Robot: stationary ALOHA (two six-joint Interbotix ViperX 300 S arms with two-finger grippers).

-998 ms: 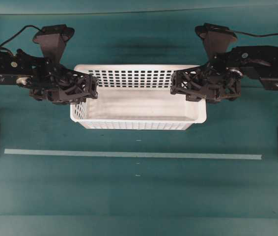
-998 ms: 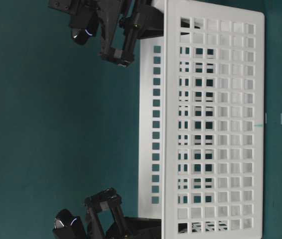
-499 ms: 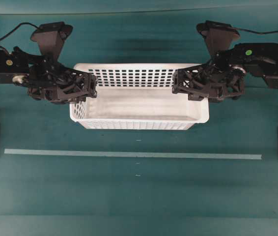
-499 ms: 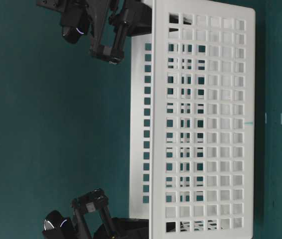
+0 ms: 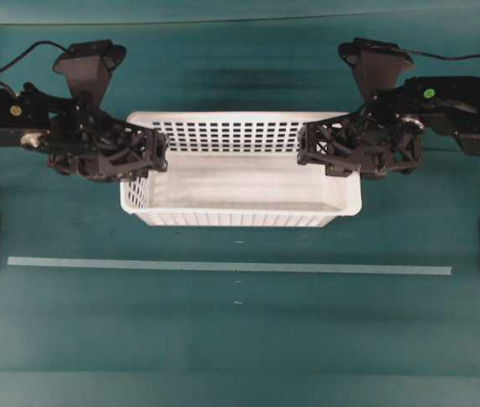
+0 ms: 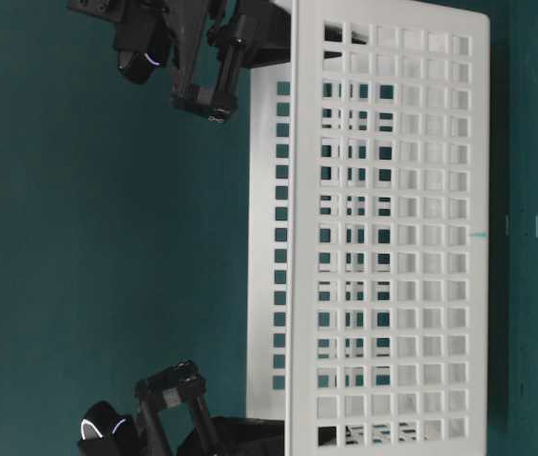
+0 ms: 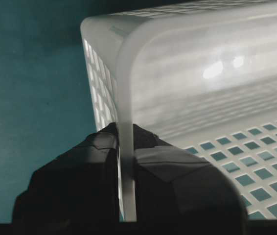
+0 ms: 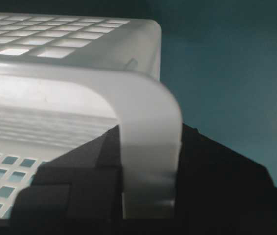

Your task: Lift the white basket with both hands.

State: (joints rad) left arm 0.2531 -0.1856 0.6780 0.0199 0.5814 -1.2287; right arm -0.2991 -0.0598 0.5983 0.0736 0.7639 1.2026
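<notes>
Overhead view: left gripper [image 5: 157, 158] jaws clamped on white basket [image 5: 240, 182] rim at 9 o'clock end, right gripper [image 5: 308, 148] clamped on rim at 3 o'clock end. Basket sits between both, centred over teal table [image 5: 240, 339], tape strip [image 5: 223, 267] toward 6 o'clock.

White basket [image 5: 240, 182] sits centre, left gripper [image 5: 157, 157] on its nine o'clock rim, right gripper [image 5: 308, 146] on its three o'clock rim.
</notes>
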